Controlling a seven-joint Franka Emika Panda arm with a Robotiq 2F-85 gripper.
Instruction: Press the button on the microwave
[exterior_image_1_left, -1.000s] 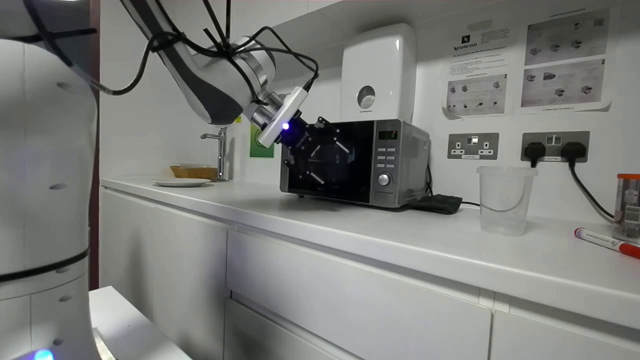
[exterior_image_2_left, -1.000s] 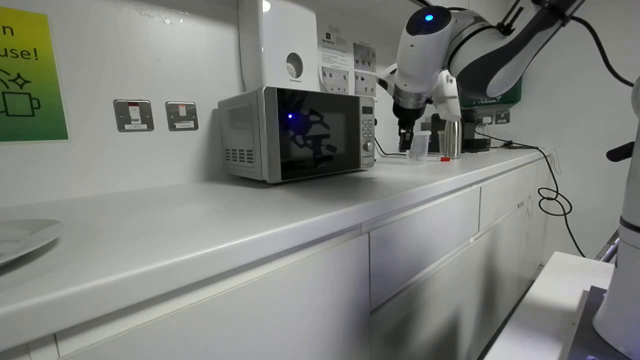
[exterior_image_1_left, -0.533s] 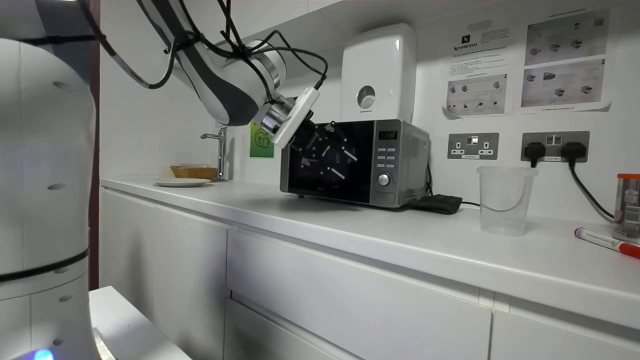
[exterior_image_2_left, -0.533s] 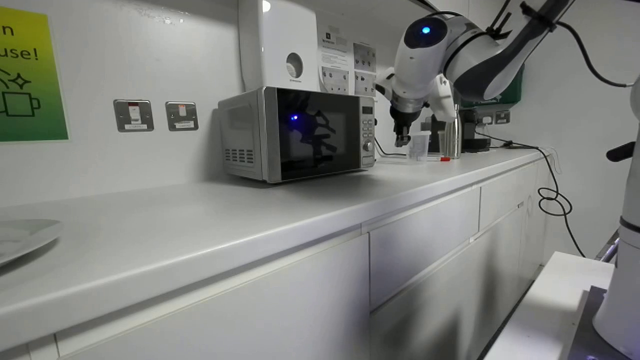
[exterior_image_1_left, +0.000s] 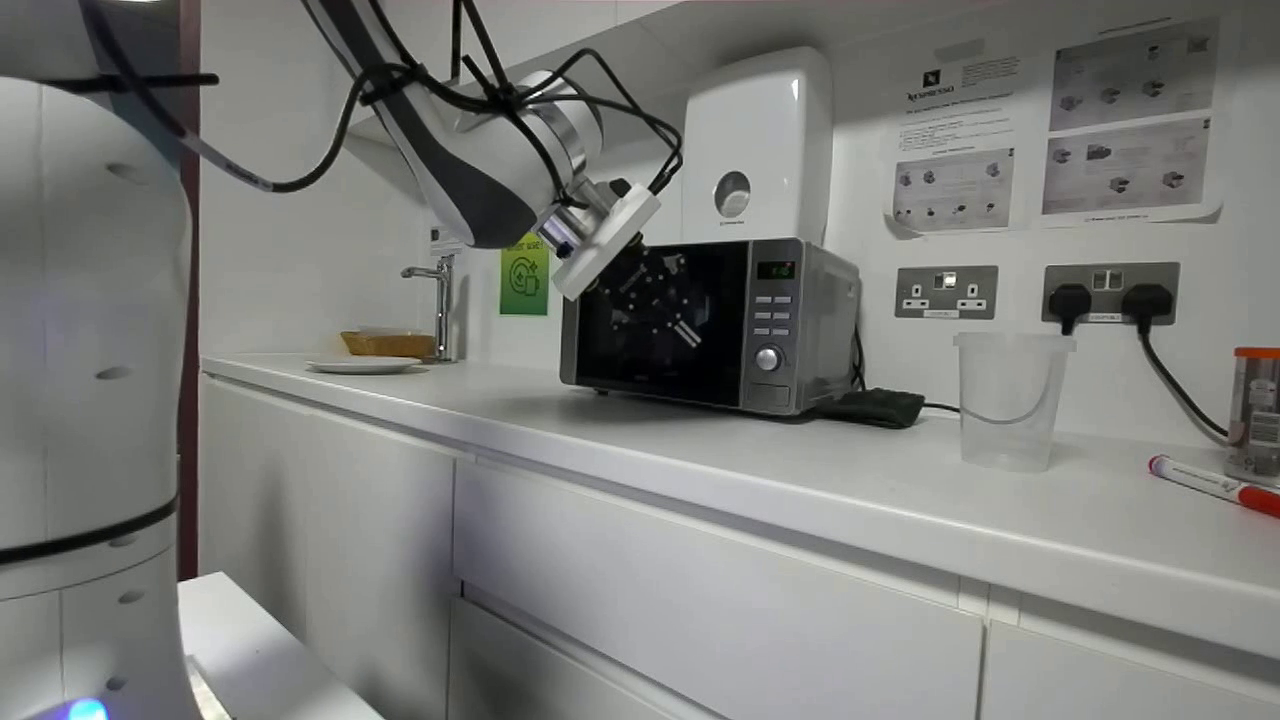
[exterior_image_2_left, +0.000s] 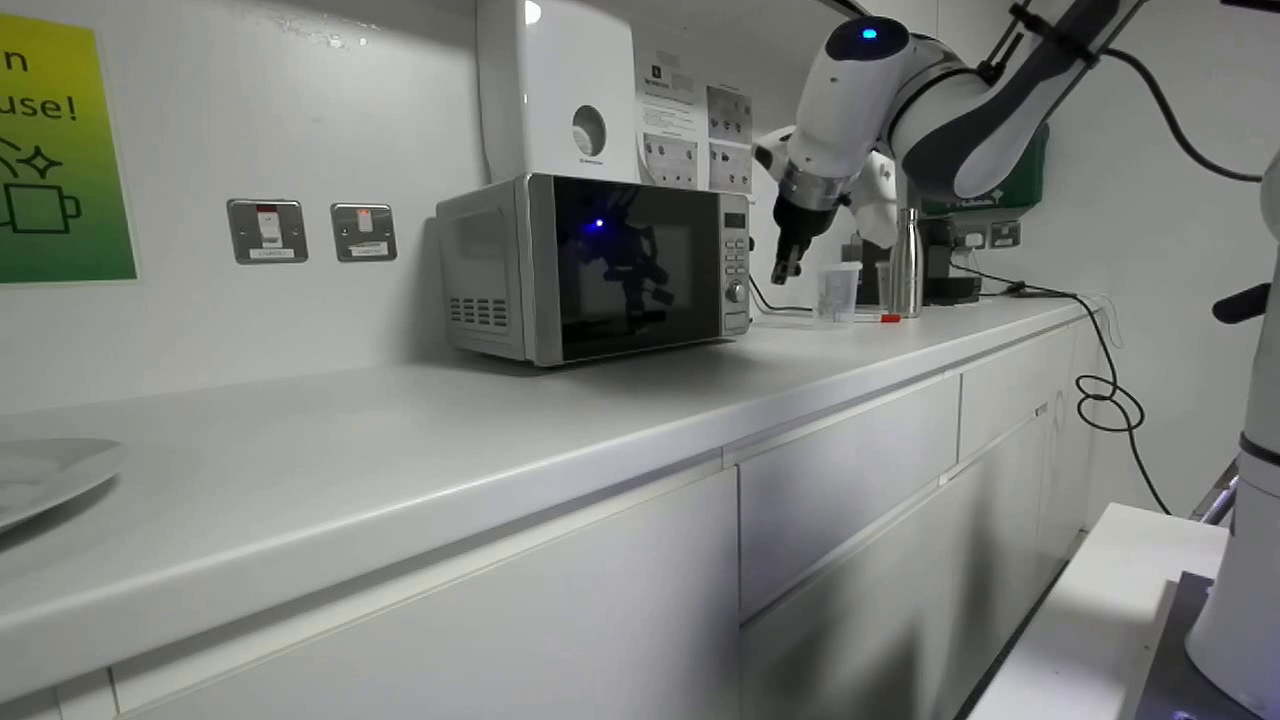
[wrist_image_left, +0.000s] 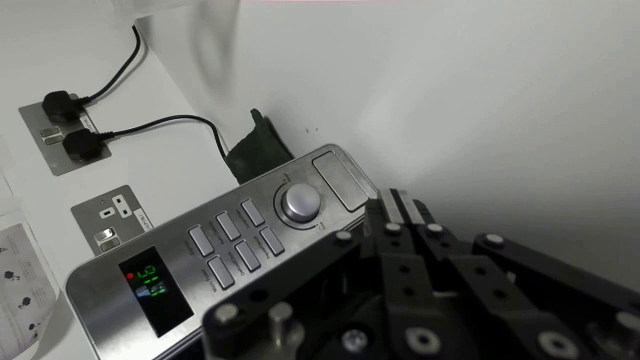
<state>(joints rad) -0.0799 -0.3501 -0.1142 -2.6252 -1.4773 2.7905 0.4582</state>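
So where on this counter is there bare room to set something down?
Bare counter lies between the microwave and the plate and tap, and along the front edge, before the microwave's door. Crowded: the air by that door, where the end effector hangs, and around the tub, jar and marker.

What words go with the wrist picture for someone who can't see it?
A microwave's silver control panel, with a round knob, six buttons and a lit display, slants up from the lower left. A black robot hand, fingers together, fills the lower right. Behind are a dark cloth-like thing and wall sockets with two plugs.
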